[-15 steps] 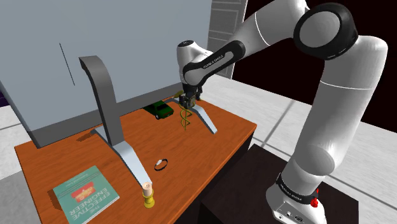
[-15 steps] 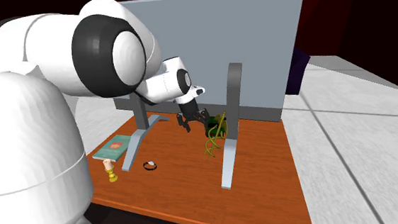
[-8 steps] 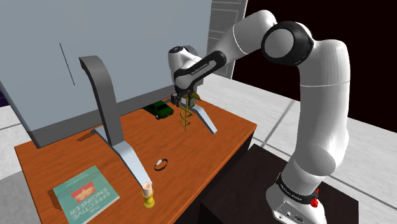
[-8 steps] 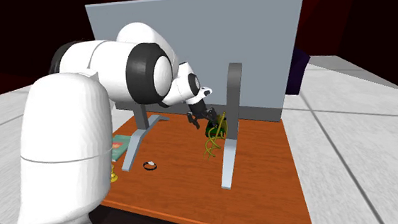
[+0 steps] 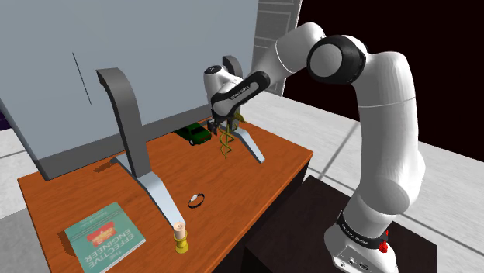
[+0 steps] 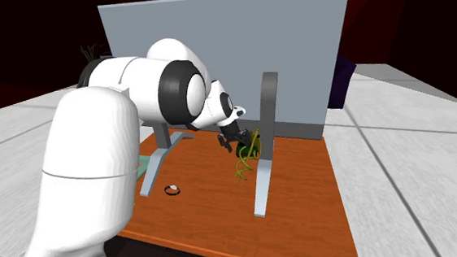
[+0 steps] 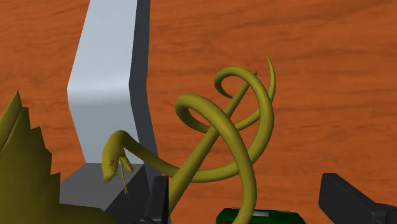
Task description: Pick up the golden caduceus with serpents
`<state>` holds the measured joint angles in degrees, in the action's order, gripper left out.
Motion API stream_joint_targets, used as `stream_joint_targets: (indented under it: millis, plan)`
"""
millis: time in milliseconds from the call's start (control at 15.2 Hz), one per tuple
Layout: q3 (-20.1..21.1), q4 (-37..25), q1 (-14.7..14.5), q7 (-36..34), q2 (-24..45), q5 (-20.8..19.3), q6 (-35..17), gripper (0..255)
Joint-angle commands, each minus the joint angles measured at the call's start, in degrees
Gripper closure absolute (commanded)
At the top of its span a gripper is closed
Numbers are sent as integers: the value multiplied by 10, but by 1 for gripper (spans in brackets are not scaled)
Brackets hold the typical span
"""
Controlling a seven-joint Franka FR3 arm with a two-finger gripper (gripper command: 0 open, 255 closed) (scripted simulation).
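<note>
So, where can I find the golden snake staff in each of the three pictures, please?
Shoulder view: the snake staff stands upright near the middle, on the brown table, just left of the grey bracket.
Second exterior view: the snake staff is slightly right of centre, left of the grey bracket.
Wrist view: the snake staff coils over the table, beside the grey bracket.
Shared landmark: that grey bracket.
</note>
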<state>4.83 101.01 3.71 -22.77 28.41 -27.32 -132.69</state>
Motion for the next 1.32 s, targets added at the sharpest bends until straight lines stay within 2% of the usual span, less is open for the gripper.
stream_joint_targets:
  millis: [0,66,132,726,1254]
  plan:
    - [-2,2,-1,-5,6,-3,-8,0]
    - [-2,2,-1,-5,6,-3,-8,0]
    - [-2,3,0,-4,6,-3,-9,255]
    - [-2,2,-1,-5,6,-3,-8,255]
    - [6,-9,3,17,-28,13,34,255]
